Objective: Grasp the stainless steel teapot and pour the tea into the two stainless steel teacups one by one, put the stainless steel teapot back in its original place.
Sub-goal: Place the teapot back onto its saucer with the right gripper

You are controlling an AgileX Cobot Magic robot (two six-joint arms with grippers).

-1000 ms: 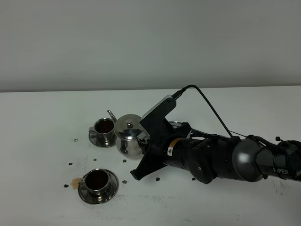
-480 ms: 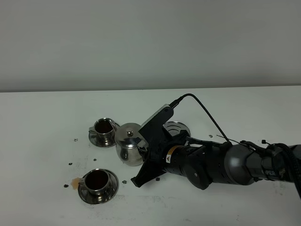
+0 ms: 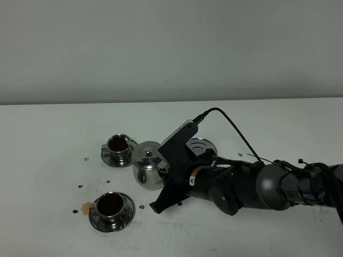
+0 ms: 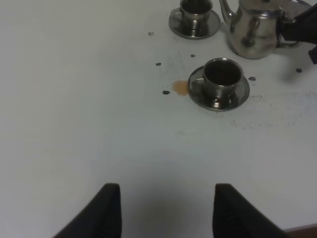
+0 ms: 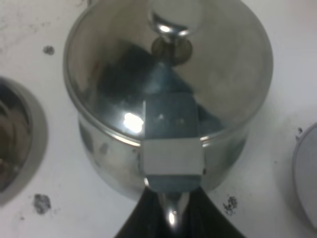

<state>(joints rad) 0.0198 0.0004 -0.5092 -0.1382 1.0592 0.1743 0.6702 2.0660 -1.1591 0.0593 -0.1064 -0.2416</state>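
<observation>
Stainless steel teapot [image 3: 147,167]: a mirror-bright pot with a flat lid, round knob, flared base and thin curved spout, upright on the white table [image 3: 48,139], well in from its edges, between the two teacups and the bare round saucer [image 3: 200,146]. Its polished wall reflects the dark arm. The right end effector [image 5: 171,208] is clamped on the loop handle at the pot's back. The far teacup [image 3: 118,148] and near teacup [image 3: 111,208], both small, shiny and on round steel saucers, hold dark tea. Dark specks and a small orange stain [image 4: 180,88] mark the matte table. The left end effector [image 4: 166,210] hangs spread wide over bare table, gripping nothing.
</observation>
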